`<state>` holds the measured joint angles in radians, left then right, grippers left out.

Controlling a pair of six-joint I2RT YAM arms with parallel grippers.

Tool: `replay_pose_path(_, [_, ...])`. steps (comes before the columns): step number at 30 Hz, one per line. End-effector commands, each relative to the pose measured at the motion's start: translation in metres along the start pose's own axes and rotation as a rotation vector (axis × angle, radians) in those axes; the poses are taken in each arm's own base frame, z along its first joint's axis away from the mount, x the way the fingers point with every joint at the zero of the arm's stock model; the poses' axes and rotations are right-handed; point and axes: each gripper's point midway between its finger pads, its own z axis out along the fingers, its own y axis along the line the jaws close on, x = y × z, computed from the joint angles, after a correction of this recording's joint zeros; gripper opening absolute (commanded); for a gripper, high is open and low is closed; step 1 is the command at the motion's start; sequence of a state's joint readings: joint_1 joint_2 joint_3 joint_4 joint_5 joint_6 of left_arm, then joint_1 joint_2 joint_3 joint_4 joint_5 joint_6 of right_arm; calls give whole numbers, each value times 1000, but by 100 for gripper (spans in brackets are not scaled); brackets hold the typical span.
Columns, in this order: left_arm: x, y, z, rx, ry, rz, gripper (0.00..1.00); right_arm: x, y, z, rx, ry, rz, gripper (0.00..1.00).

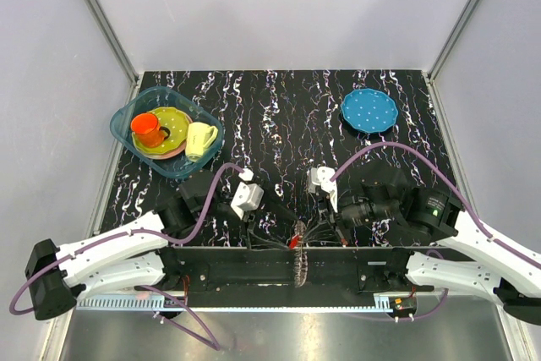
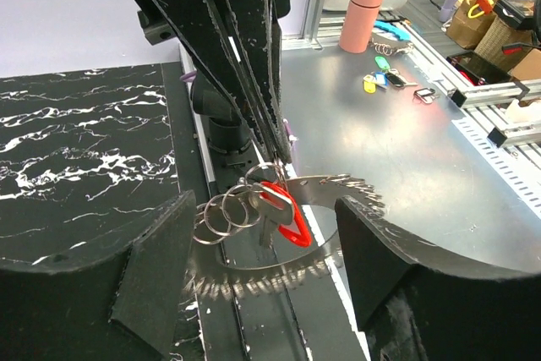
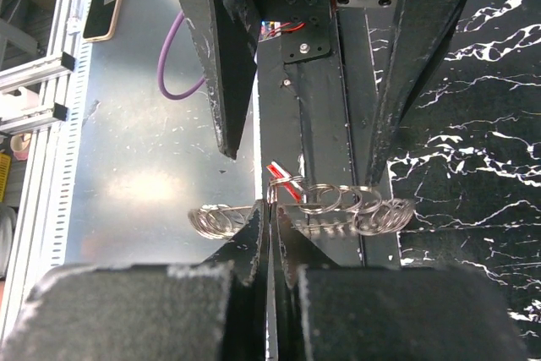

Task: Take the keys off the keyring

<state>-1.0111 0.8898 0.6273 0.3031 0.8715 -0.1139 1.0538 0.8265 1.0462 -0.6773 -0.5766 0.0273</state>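
The keyring (image 2: 351,196) is a grey metal loop with a fringed rim, held upright over the table's front edge (image 1: 297,266). Small split rings (image 2: 221,213) and a key with a red head (image 2: 286,213) hang on it; the red shows in the top view (image 1: 293,241). My right gripper (image 3: 272,213) is shut on the loop's rim, with the split rings (image 3: 372,209) to its right. My left gripper (image 2: 266,206) is open, one finger (image 2: 161,268) on each side of the loop, touching nothing. Both grippers meet at the front edge, the left gripper (image 1: 275,224) and the right gripper (image 1: 319,227).
A clear blue bin (image 1: 127,137) at the back left holds an orange cup (image 1: 148,128), a yellow-green plate and a cream cup (image 1: 200,139). A blue dotted plate (image 1: 368,110) lies at the back right. Past the front edge, a pink bottle (image 2: 362,16) and loose keys (image 2: 385,78).
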Motion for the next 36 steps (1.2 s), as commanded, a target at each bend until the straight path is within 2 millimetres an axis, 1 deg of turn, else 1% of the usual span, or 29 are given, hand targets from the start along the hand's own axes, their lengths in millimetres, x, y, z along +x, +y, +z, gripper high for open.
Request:
replay_pose_path(1, [-4, -1, 2, 19, -6, 30, 71, -29, -1, -6, 26, -94, -80, 0])
replay_pose_path(9, [3, 11, 4, -34, 18, 40, 70, -27, -5, -4, 38, -96, -112, 0])
replay_pose_path(14, [5, 18, 8, -58, 29, 41, 68, -28, -4, -4, 32, -98, -115, 0])
replay_pose_path(15, [3, 19, 8, -61, 27, 48, 68, -28, -3, -4, 29, -97, -116, 0])
replay_pose_path(18, [4, 21, 10, -64, 35, 50, 63, -28, -4, -4, 30, -96, -117, 0])
replay_pose_path(19, [4, 21, 11, -61, 37, 51, 59, -28, -4, -4, 32, -98, -115, 0])
replay_pose_path(28, [4, 26, 9, -96, 36, 62, 39, -21, -8, -1, 43, -83, -107, 0])
replay_pose_path(29, [4, 27, 8, -102, 36, 64, 35, -21, -9, -1, 47, -83, -107, 0])
replay_pose_path(30, [3, 27, 8, -107, 35, 64, 25, -20, -13, 0, 64, -83, -103, 0])
replay_pose_path(32, [6, 30, 7, -126, 43, 54, 13, -19, -17, -1, 86, -87, -99, 0])
replay_pose_path(33, [5, 30, 6, -133, 42, 57, 4, -20, -21, -2, 116, -95, -92, 0])
replay_pose_path(34, [6, 34, 5, -158, 41, 57, 1, -21, -23, -3, 132, -102, -90, 0])
replay_pose_path(36, [6, 39, 3, -190, 41, 57, 0, -25, -32, -6, 187, -122, -89, 0])
